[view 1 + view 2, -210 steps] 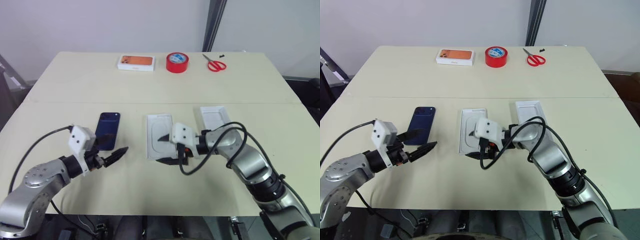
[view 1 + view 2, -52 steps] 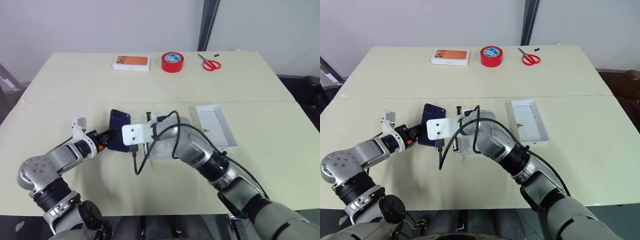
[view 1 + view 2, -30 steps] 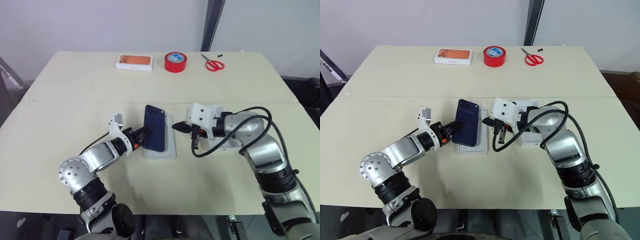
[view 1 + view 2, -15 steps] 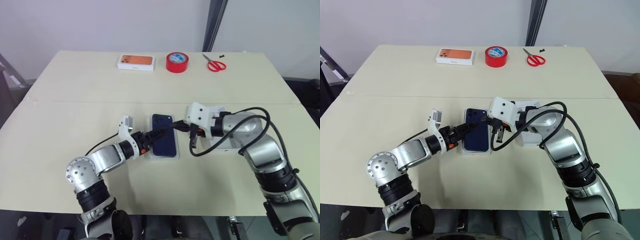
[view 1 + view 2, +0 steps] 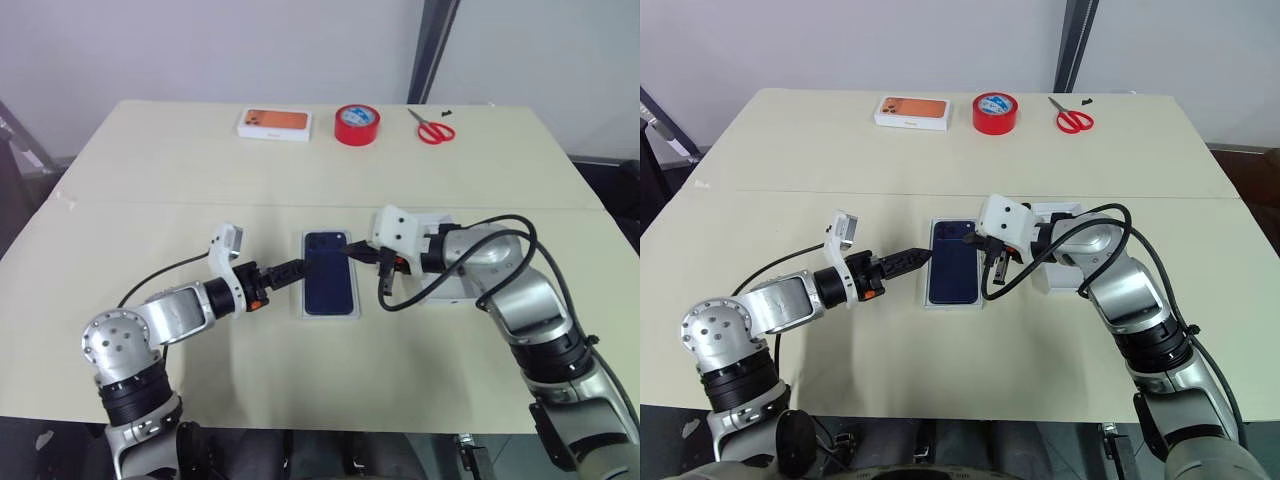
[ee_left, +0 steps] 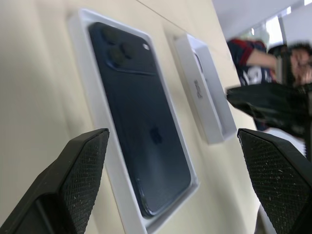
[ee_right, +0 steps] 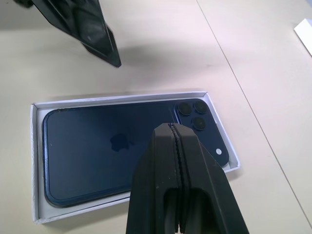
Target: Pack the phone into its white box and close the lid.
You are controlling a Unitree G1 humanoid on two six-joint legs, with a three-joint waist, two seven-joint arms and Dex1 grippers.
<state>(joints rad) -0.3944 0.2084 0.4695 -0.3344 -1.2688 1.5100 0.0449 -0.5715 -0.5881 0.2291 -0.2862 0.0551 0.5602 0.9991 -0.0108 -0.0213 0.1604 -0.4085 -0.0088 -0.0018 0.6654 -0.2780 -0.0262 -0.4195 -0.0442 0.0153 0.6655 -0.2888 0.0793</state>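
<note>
Navy phone [image 5: 954, 260] lying in white box [image 5: 928, 302], lid [image 5: 1065, 280] beside it, left gripper [image 5: 908, 261] alongside

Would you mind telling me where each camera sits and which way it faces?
Left and right eye views: on the head, looking down over the table; both arms show.
Left wrist view: low beside the white box, along its open left gripper.
Right wrist view: above the phone, over its shut right gripper.
All share the phone in the box; the lid lies beside it.
</note>
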